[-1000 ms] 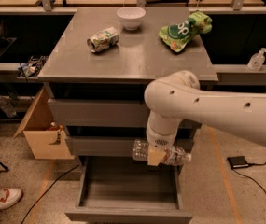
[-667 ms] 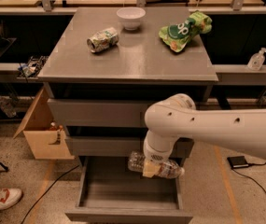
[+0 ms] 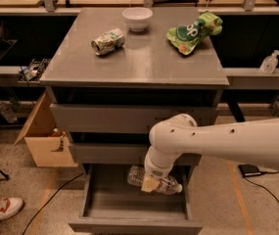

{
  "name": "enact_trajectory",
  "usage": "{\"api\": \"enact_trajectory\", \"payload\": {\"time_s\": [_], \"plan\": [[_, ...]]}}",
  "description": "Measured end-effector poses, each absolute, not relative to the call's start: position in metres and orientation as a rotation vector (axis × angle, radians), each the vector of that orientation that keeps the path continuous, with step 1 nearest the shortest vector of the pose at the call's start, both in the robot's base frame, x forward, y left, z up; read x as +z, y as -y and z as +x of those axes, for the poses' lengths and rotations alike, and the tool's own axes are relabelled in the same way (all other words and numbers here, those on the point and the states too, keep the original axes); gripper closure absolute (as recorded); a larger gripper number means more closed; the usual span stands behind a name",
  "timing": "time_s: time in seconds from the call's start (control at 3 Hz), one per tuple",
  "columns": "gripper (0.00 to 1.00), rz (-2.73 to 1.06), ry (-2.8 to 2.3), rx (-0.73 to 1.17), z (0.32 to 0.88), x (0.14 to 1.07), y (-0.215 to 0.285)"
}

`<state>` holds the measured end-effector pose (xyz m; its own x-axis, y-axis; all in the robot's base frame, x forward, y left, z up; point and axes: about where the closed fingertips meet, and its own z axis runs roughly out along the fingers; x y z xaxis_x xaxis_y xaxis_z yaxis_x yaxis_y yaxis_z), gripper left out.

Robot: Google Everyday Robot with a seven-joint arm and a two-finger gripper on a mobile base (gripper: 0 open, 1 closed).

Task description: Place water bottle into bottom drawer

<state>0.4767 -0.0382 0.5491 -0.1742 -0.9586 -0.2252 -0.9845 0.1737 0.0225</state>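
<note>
Gripper: I saw the gripper (image 3: 150, 182) low in front of the cabinet (image 3: 139, 65), over the open bottom drawer (image 3: 134, 225), at the end of the white arm (image 3: 227, 142) reaching in from the right.
Jaws: clamped on the water bottle (image 3: 169, 185), with a tan finger across its middle.
Water bottle: it lay on its side in the grip, cap to the right, above the drawer's back right part; I could not tell whether it touched the tray floor.
Bottom drawer: pulled out towards me.
Cabinet top: a crushed can (image 3: 108, 41) sat at the left, a white bowl (image 3: 137, 18) at the back and a green bag (image 3: 194, 31) at the right, all well apart.
Floor: a cardboard box (image 3: 46, 143) stood just left of the cabinet.
</note>
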Motion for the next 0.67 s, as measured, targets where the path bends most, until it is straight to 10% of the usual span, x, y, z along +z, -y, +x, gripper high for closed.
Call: {"api": "enact_trajectory", "payload": {"time_s": [0.67], "plan": [[1.0, -1.803, -2.277, 0.354, 0.488, 0.463, 0.027]]}}
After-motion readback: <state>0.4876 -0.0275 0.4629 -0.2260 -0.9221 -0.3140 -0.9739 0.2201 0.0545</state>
